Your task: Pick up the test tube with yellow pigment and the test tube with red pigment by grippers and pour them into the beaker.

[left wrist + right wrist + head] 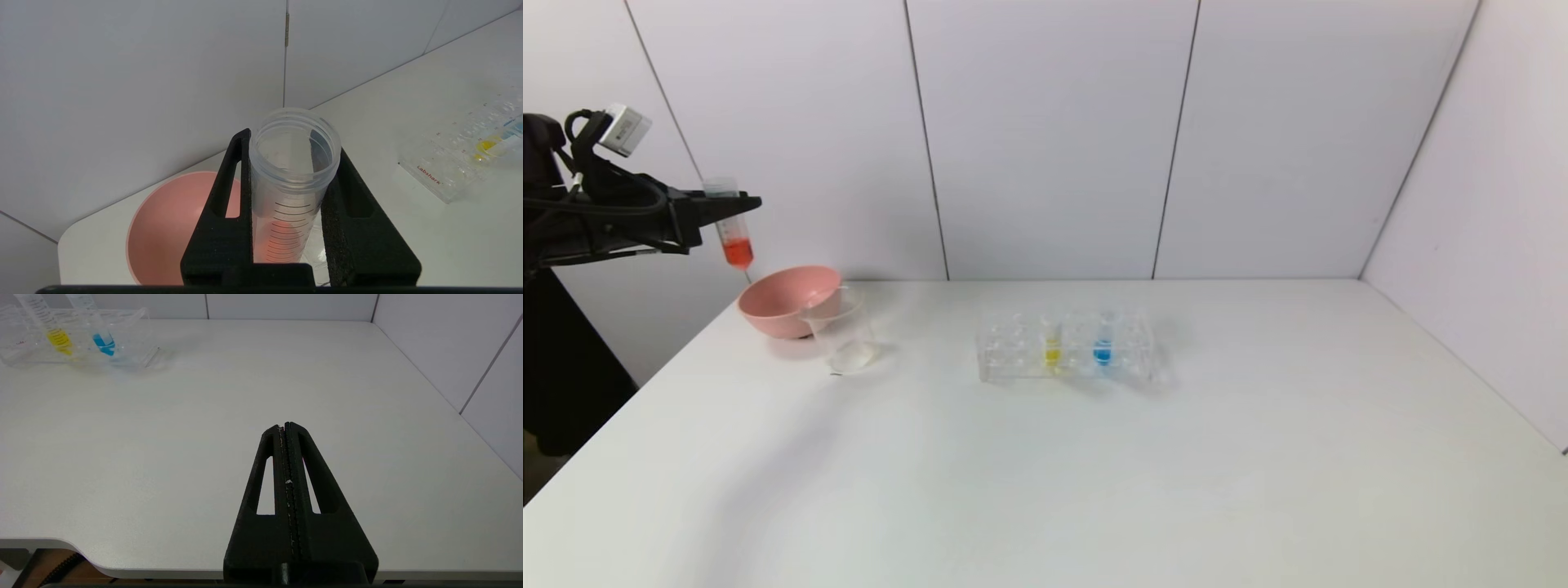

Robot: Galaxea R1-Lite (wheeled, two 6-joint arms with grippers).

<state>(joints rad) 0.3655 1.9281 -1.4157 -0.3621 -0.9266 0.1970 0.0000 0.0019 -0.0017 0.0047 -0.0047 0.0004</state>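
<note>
on a white table walled by white panels, the left gripper (737,202) clamps the upright clear red-pigment test tube (734,231) above the pink bowl (783,304); the clear beaker (843,336) stands lower, toward the robot's right. the right gripper (284,426), pressed closed, idles.

My head camera looks forward and down across the table (1094,474). My left wrist camera sits close behind my left gripper (292,163), my right behind my right gripper (285,428); all three share the tube rack (1066,347).
</note>
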